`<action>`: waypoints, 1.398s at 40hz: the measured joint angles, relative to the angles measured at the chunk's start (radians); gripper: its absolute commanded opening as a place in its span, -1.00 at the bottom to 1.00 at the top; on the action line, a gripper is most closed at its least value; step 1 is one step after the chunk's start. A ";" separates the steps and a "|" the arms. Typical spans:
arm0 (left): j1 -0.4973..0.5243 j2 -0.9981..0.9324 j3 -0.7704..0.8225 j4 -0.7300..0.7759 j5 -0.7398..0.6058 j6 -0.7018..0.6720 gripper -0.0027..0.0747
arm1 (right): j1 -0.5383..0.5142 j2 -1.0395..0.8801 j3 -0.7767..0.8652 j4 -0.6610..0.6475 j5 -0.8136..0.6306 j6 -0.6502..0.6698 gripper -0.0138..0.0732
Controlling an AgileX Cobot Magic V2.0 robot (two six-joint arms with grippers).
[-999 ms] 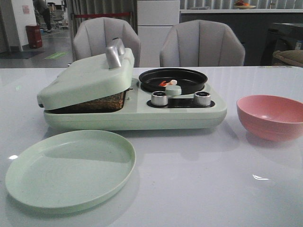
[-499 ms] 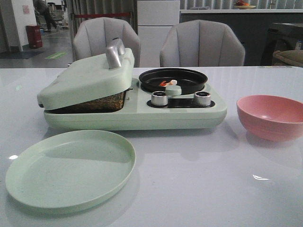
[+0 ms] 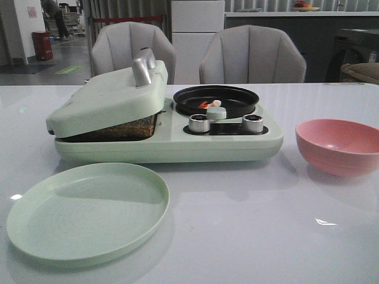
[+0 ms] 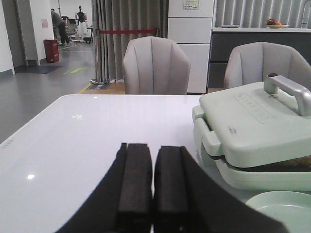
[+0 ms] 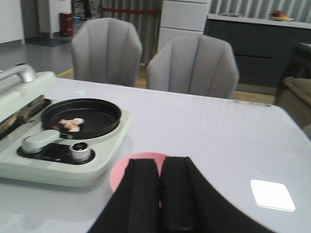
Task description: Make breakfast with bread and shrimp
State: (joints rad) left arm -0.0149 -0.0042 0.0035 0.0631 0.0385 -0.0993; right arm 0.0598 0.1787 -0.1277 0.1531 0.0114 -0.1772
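Spanning the whole scene: the white glossy worktop [image 3: 249, 236], carrying everything below.
Cooker: a pale green breakfast cooker [image 3: 177, 142] stands at the middle, its hinged lid [image 3: 103, 100] resting slightly ajar on the left half.
Plate: an empty green plate [image 3: 89, 213] lies in front of the cooker's left half.
Bowl: a pink bowl [image 3: 340, 145] sits to the cooker's right, apart from it.
Pan: a round black pan [image 3: 216, 100] is set in the cooker's right half.
Bread: brown-crusted bread [image 3: 115, 129] shows in the gap under the lid.
Left tool [image 4: 153, 187]: black fingers pressed together, holding nothing.
Right tool [image 5: 160, 194]: fingers together, short of the bowl, empty.
Knobs: two silver knobs [image 3: 199, 123] sit before the pan.
Shrimp: small orange-pink shrimp [image 5: 70, 124] lie inside the pan.
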 measured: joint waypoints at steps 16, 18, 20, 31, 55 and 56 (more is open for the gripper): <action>0.000 0.000 0.000 0.000 0.000 0.000 -0.64 | -0.010 -0.188 0.156 -0.153 -0.028 0.184 -0.36; 0.000 0.000 0.000 0.000 0.000 0.000 -0.64 | -0.002 -0.188 0.156 -0.161 -0.028 0.184 -0.36; 0.000 0.000 0.000 0.000 0.000 0.000 -0.64 | 0.003 -0.188 0.156 -0.163 -0.028 0.184 -0.36; 0.000 0.000 0.000 0.000 0.000 0.000 -0.64 | 0.005 -0.188 0.156 -0.163 -0.028 0.186 -0.36; 0.000 0.000 0.000 0.000 0.000 0.000 -0.64 | 0.005 -0.188 0.156 -0.163 -0.028 0.186 -0.36; 0.000 0.000 0.000 0.000 0.000 0.000 -0.64 | 0.005 -0.188 0.156 -0.163 -0.028 0.186 -0.36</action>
State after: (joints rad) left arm -0.0149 -0.0042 0.0035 0.0635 0.0385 -0.0993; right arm 0.0652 -0.0093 0.0280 -0.0101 -0.0163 0.0088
